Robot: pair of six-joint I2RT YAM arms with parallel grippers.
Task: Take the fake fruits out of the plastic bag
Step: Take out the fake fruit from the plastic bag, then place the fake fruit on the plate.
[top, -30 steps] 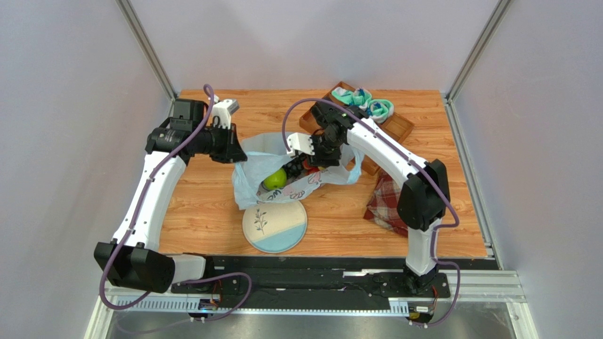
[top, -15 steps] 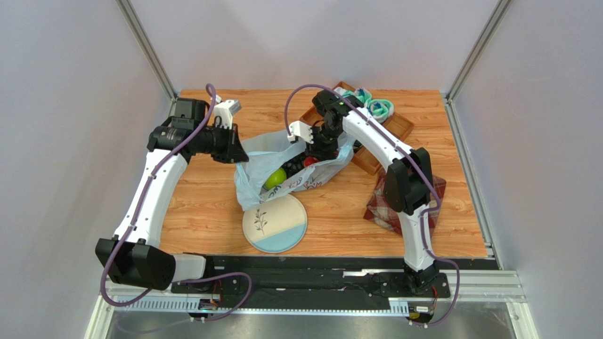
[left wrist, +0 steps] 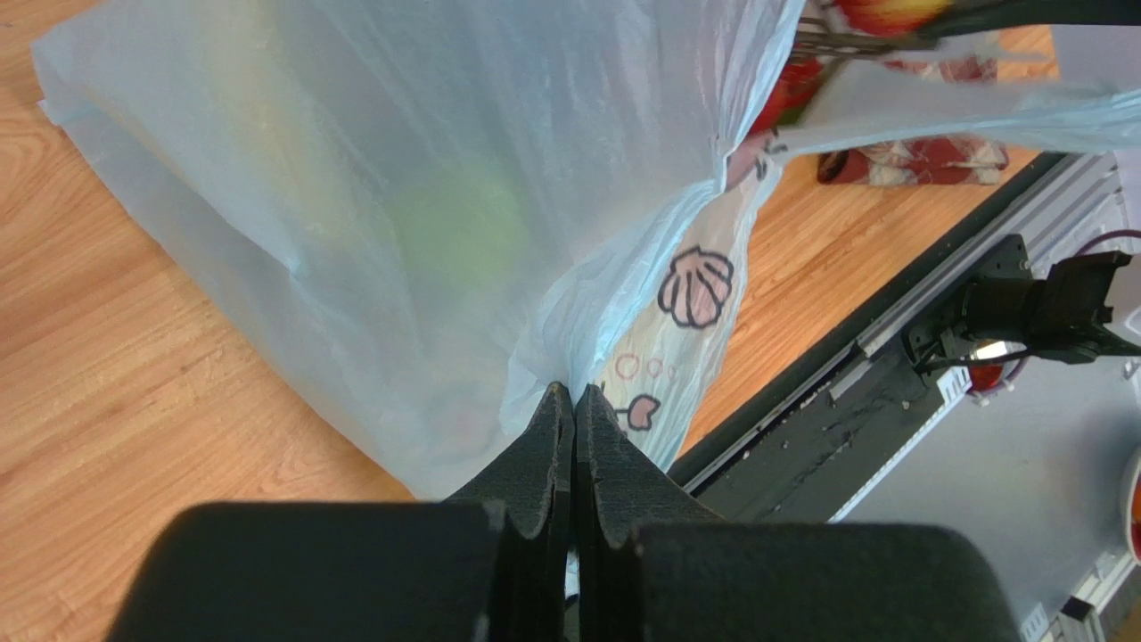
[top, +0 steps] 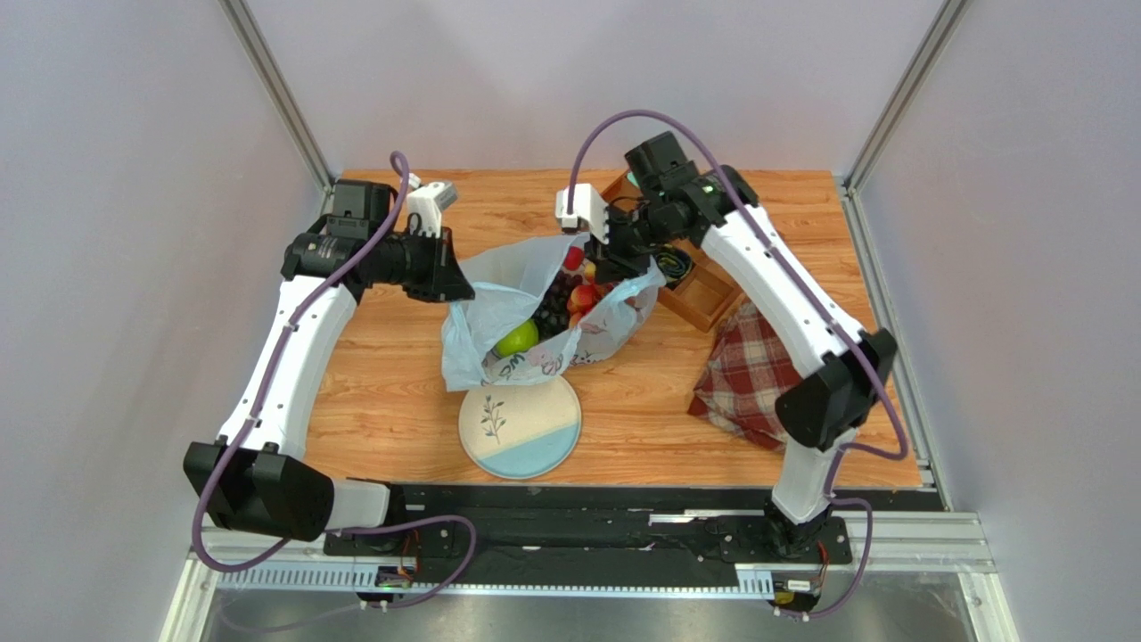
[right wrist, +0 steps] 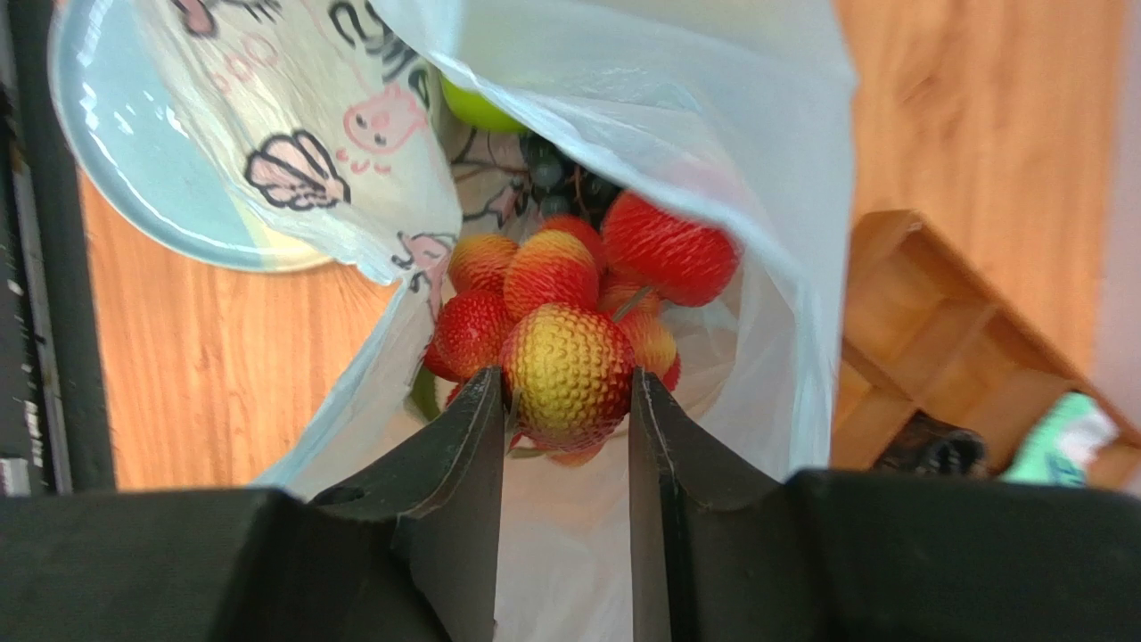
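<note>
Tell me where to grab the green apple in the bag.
Probably grip the green apple across its round middle, coming down through the open mouth of the bag: only its top shows, film wraps its sides, grapes lie beside it.

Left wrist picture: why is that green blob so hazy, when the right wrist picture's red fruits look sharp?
Left wrist view: the green fruit shows only through the translucent plastic bag, which blurs it. Right wrist view: the red fruits sit uncovered in the open bag.
</note>
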